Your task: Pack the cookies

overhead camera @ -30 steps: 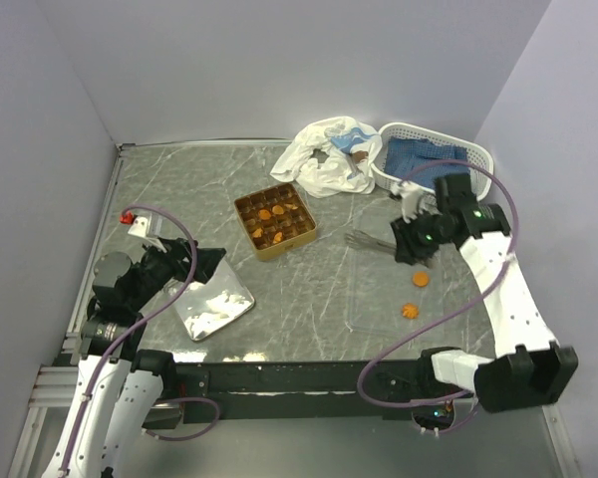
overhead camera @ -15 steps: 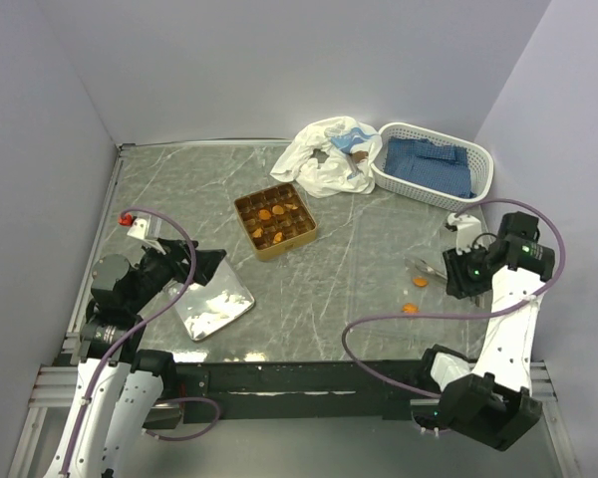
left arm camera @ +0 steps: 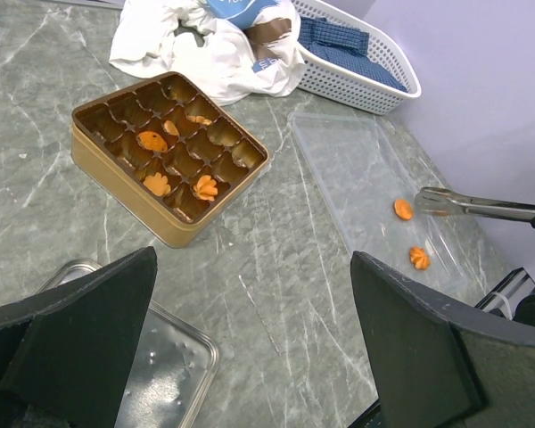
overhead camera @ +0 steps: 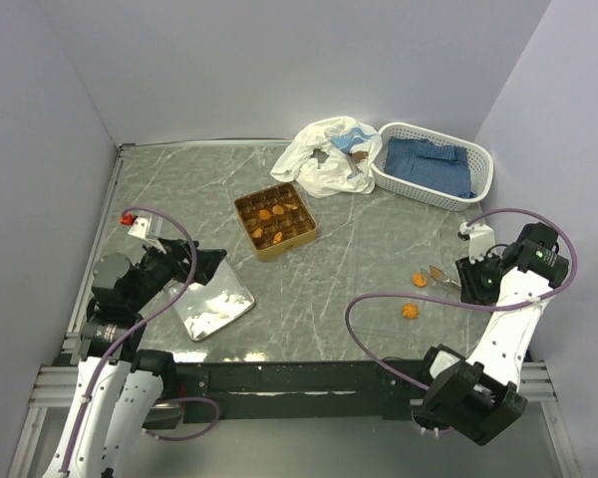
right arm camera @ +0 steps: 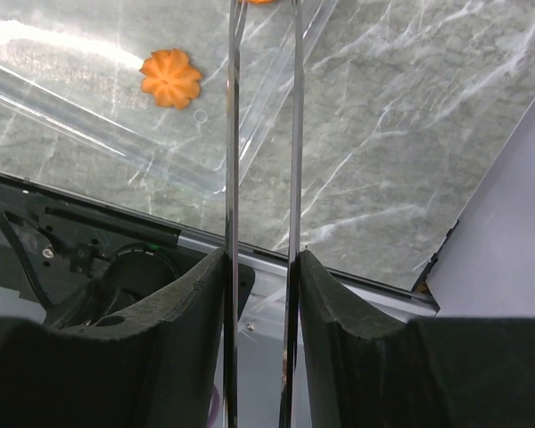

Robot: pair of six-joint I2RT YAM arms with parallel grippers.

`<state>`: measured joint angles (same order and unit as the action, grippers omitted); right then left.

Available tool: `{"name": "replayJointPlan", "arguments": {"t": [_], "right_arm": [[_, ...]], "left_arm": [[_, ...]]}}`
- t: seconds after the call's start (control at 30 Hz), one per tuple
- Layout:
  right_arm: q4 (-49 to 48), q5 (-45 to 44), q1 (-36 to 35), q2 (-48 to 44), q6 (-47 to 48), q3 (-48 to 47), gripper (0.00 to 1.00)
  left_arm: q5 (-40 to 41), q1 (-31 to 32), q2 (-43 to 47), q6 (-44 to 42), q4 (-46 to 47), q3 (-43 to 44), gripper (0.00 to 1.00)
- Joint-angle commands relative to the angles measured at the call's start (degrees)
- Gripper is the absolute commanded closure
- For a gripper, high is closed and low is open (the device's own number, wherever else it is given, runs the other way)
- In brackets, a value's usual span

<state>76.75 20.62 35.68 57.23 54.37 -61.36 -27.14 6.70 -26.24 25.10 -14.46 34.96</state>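
Cookies: two lay loose on the clear plastic tray at your right. The rest sat in compartments of the square tin at mid-table.
Nearest one: the round cookie lay at the very tips of the tongs. You could not tell whether it touched them.
Second one: the flower-edged cookie lay nearer the table's front edge, to one side of the blades.
Right gripper: it was clamped on the tongs' handle end, with the blades slightly apart.
Long axis: the tongs pointed from your right arm toward the table centre, cookie dead ahead.
Left gripper: its fingers were spread wide and empty, over the steel tray, well apart from both loose cookies.
Nearer arm: your right, by far.
Judgement: your next pinch probably needed only a short push forward.
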Motion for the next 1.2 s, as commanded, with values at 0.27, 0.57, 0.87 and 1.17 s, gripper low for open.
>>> {"name": "replayJointPlan", "arguments": {"t": [0.27,0.57,0.87,1.17], "right_arm": [[0.9,1.5,0.4,1.2,1.1,0.7,0.55],[-1.2,1.2,0.4,2.6,1.0,2.7,0.51],[-3.7,0.4,-0.3,2.4,0.2,3.7,0.51],[-5.6,0.6,-2.0,3.5,-1.9,3.4,0.51]], "left_arm": [[-1.3,-0.3,0.9,-0.7,2.2,0.0,0.04],[-1.3,-0.3,0.9,-0.6,2.3,0.0,0.04],[-1.4,-0.3,0.7,-0.7,2.4,0.0,0.04],[-1.4,-0.3,0.7,-0.7,2.3,0.0,0.03]]}}
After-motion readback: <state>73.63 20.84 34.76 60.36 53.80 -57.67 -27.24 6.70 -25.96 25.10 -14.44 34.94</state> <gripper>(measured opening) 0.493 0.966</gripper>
